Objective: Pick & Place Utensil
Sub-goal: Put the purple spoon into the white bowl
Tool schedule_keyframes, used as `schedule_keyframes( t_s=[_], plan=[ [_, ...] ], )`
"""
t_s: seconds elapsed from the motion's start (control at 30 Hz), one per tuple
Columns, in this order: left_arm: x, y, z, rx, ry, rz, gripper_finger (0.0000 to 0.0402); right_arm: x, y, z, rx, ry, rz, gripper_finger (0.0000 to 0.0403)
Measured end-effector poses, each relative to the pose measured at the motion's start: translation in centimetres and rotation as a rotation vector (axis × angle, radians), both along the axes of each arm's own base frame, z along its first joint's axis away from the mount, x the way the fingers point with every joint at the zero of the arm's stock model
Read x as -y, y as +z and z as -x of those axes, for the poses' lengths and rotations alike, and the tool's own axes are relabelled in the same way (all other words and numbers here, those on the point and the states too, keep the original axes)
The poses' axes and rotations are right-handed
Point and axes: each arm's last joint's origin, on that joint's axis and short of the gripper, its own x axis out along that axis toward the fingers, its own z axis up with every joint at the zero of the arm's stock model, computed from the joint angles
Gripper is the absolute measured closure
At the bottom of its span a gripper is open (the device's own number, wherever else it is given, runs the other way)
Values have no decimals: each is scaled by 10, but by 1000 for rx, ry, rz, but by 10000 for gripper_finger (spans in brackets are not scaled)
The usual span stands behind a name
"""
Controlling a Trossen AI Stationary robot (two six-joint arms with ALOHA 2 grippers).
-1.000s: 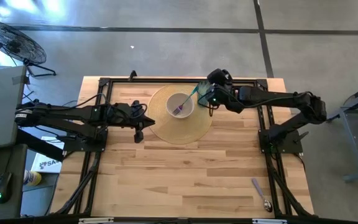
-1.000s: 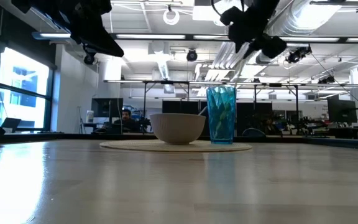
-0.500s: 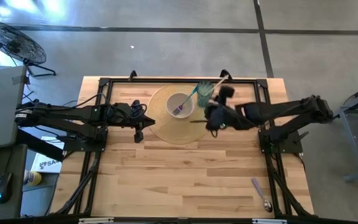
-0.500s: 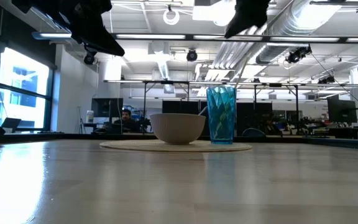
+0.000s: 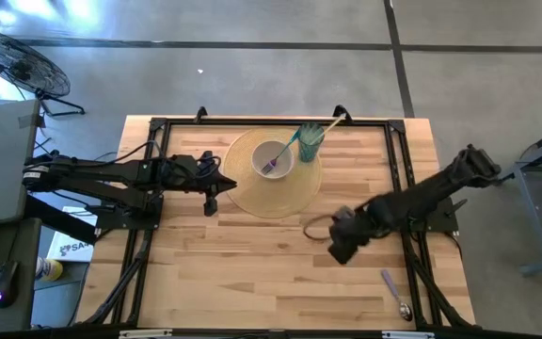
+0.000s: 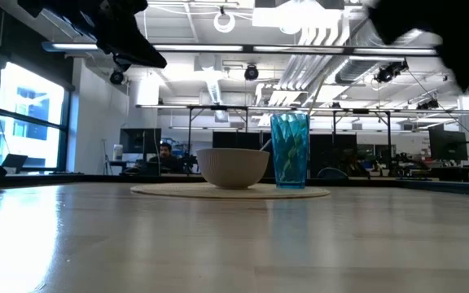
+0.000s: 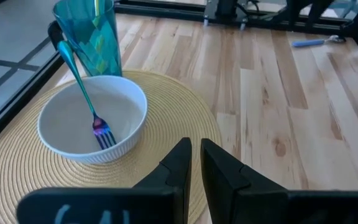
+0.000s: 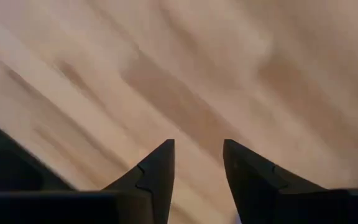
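A white bowl (image 5: pixel 273 158) and a teal cup (image 5: pixel 310 139) stand on a round woven mat (image 5: pixel 276 198) at the table's far middle. A teal-handled fork (image 7: pixel 93 115) has its tines on the bowl's bottom and leans on the rim. A pale utensil handle (image 5: pixel 326 125) sticks out of the cup. A spoon (image 5: pixel 395 294) lies flat near the front right corner. My left gripper (image 7: pixel 194 165) hovers shut over the mat's left edge. My right gripper (image 8: pixel 197 149) hangs open over bare wood (image 5: pixel 339 243), between mat and spoon, with nothing between its fingers.
A black metal frame (image 5: pixel 252 122) runs along the table's far edge and down both sides by the arm bases. Bare wood stretches across the near half of the table. In the low view, bowl (image 6: pixel 233 167) and cup (image 6: pixel 290 150) stand mid-table.
My right gripper has swung away from the cup toward the table's near edge and sunk a good way, rolling its wrist as it went, and now points down at the wood. Bowl, fork, cup and spoon have stayed put.
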Motion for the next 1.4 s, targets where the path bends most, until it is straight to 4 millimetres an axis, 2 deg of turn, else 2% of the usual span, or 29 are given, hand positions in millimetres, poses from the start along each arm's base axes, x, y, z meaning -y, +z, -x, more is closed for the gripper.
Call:
schedule_keyframes(
  t_s=[0.3,0.5,0.67,1.0,1.2,1.4],
  plan=[
    [0,1,-1,16,-1,0,369,-43,-64,47,-289,-44,-277,233],
    [0,1,-1,16,0,0,369,-52,-91,71,-482,-179,-379,202],
    [0,1,-1,16,0,0,369,-57,-106,81,-471,-180,-398,200],
    [0,1,-1,16,1,0,369,-52,-131,100,-481,-249,-348,230],
    [0,1,-1,16,3,-1,369,-50,-134,99,-406,-201,-346,269],
    [-1,1,-1,16,28,-6,369,-49,-134,99,-406,-265,-322,308]
  ],
)
